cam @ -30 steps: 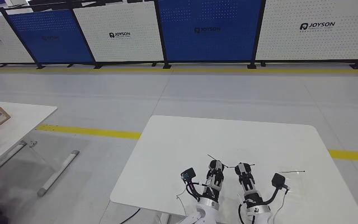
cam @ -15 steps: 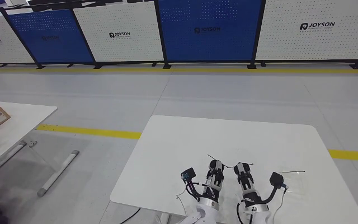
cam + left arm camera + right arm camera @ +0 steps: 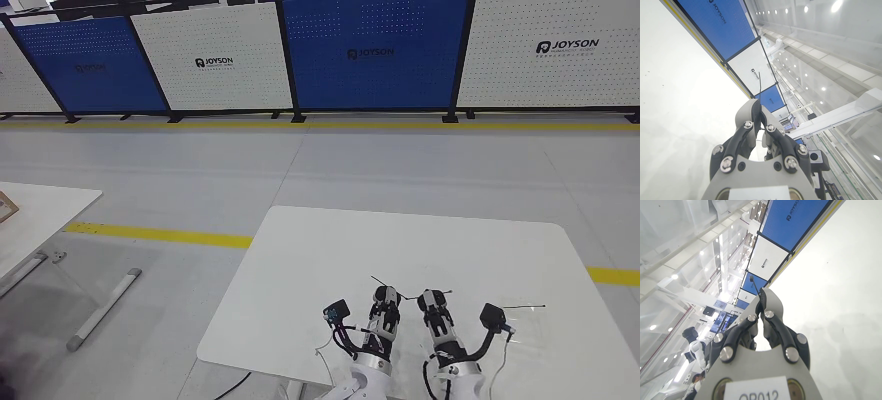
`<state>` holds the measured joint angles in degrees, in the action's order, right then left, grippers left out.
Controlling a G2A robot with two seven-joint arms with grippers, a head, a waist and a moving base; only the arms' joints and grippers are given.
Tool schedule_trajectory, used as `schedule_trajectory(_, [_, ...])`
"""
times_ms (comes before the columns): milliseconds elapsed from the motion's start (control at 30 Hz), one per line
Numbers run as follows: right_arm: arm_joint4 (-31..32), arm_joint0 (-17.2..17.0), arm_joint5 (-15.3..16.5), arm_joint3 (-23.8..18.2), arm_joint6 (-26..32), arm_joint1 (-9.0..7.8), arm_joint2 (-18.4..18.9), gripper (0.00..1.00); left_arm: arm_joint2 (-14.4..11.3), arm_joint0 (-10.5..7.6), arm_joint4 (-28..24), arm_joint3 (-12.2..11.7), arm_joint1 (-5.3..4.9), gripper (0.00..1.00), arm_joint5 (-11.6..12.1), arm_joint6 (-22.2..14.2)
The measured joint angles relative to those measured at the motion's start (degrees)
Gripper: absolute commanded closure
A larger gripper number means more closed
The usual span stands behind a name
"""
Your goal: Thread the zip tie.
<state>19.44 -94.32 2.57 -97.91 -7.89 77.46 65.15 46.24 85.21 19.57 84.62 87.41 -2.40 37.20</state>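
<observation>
The left tool [image 3: 759, 109] is pinching one zip tie [image 3: 759, 83], the right tool [image 3: 760, 297] another, probably aligning them for threading.

Black plastic zip tie [image 3: 759, 85]; ribbed black pads [image 3: 755, 112], shiny metal screws [image 3: 747, 124] on left tool [image 3: 759, 106]; smooth matt white table [image 3: 400, 250]

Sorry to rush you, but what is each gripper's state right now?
Left gripper: closed on one zip tie, thin tail sticking out.
Right gripper: closed on another zip tie, head end sticking out.
</observation>
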Motion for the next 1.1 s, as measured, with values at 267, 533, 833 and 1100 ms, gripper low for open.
schedule_trajectory(267, [-1.6, -0.6, 1.2, 0.0, 0.1, -0.02, 0.9, 1.0, 0.4, 0.14, 3.6, -0.3, -0.14, 1.0, -0.3, 0.1])
schedule_trajectory(533, [-1.6, -0.6, 1.2, 0.0, 0.1, -0.02, 0.9, 1.0, -0.1, 0.22, 7.4, -1.4, -0.04, 1.0, -2.4, -0.9])
schedule_trajectory(833, [-1.2, -0.6, 1.1, 0.4, -0.6, 0.02, 1.0, 1.0, 0.2, 0.5, 7.0, -1.1, 0.09, 1.0, -2.2, -0.6])
schedule_trajectory(1100, [-1.7, -1.4, 2.2, 0.6, 0.0, 0.09, 1.0, 1.0, 0.2, 0.5, 7.0, -1.1, 0.08, 1.0, -2.2, -0.6])
